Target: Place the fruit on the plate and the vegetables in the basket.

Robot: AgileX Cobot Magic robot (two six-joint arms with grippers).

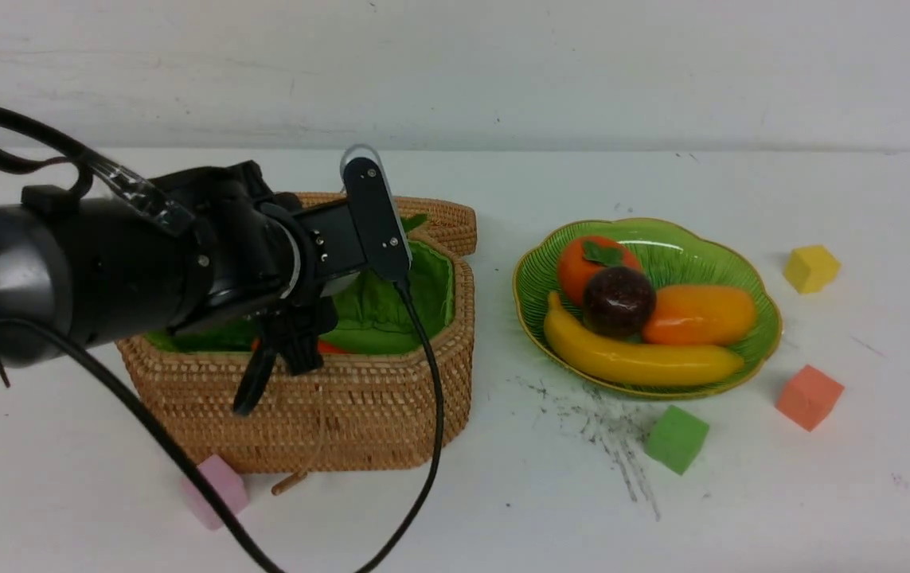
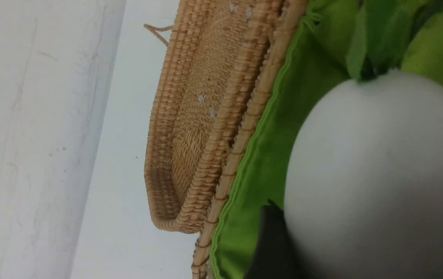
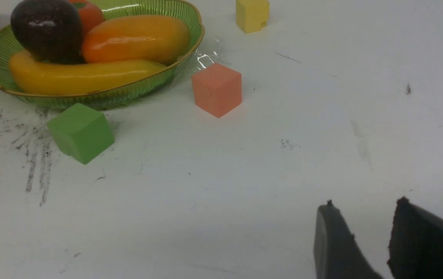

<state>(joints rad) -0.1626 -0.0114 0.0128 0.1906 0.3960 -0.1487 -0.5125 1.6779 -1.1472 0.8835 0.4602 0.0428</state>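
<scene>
We see the white tabletop [image 1: 455,509] bare along its near edge and far right, leaving open room there. The wicker basket [image 1: 391,398] sits left of centre, its lid [image 2: 190,128] lying flat behind the far rim. Our left arm reaches over the basket; its left tool [image 1: 279,358] hangs inside the green lining, and the white radish [image 2: 376,174] fills its wrist view against one finger [image 2: 271,244], held in its grip. A sliver of carrot [image 1: 331,348] shows beside it. The plate [image 1: 753,274] stands right, holding banana [image 1: 638,358], mango [image 1: 697,314], persimmon [image 1: 582,263] and mangosteen [image 1: 618,301]. Our right tool [image 3: 364,240] hovers empty, parted narrowly, near the right edge.
</scene>
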